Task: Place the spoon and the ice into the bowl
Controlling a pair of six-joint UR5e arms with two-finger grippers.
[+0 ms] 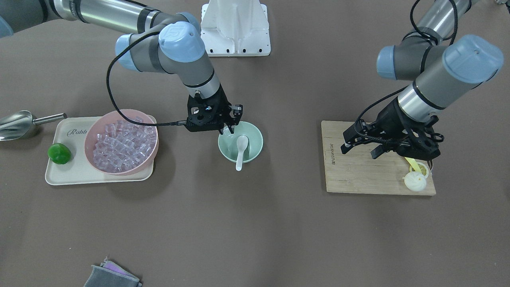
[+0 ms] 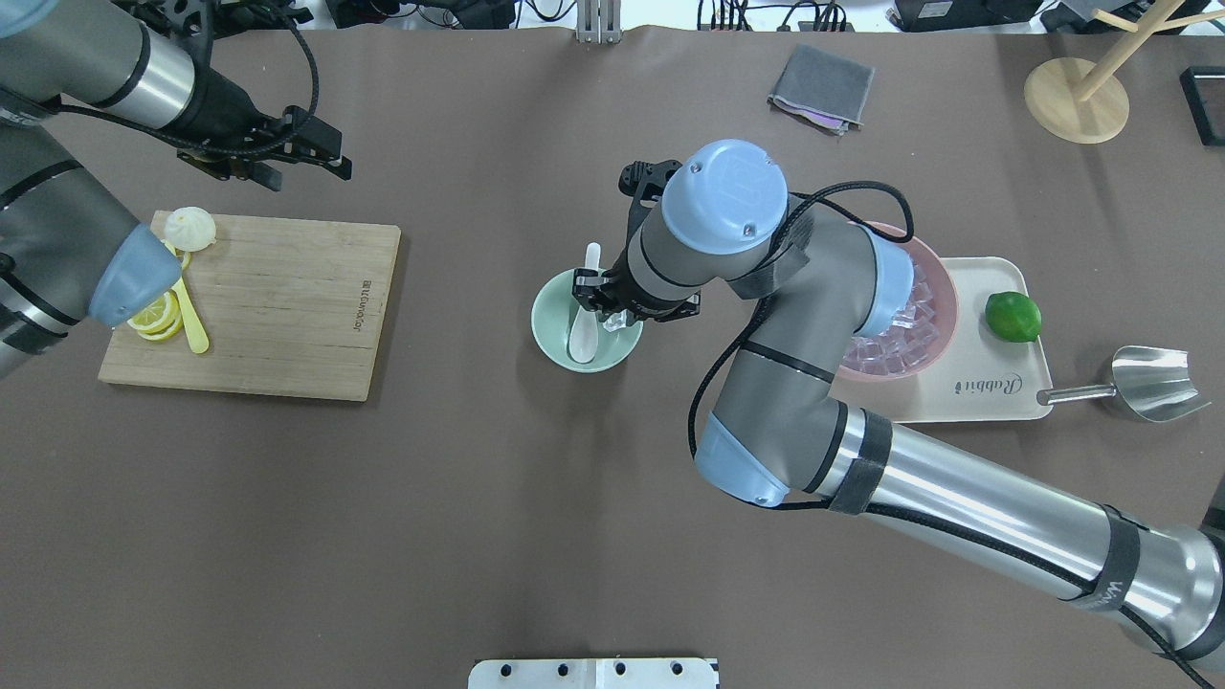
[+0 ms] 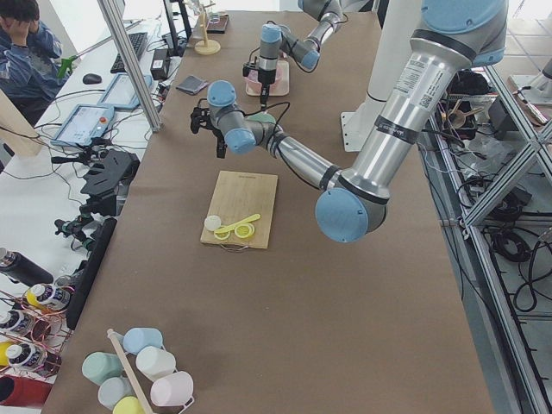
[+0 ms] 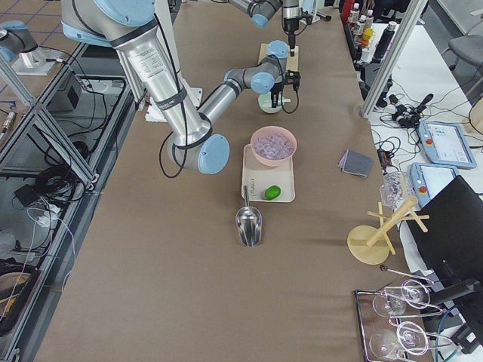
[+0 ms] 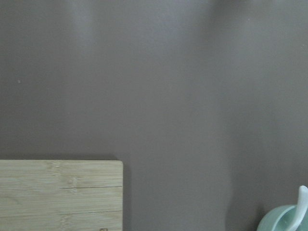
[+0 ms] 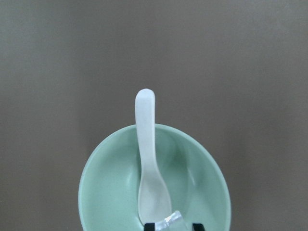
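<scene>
The small glossy white soup spoon [image 1: 241,148] already lies in the small round mint-green bowl [image 1: 260,139], with its handle leaning over the rim, so that half looks done. The right gripper [image 1: 229,128] hangs over the bowl, pinching one clear glassy ice cube [image 6: 169,220], which apparently only needs releasing. The left gripper [image 1: 360,150] hovers spread and empty above the bamboo cutting board [image 1: 358,179].

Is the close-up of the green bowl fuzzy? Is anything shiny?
Right wrist view: yes, the bowl and spoon look soft, slightly out of focus, and the ice sits at the very bottom edge. Front-facing view: sharper, with only faint shadows on the table; the metal scoop gleams. Left wrist view: hazy, mostly plain table.
</scene>
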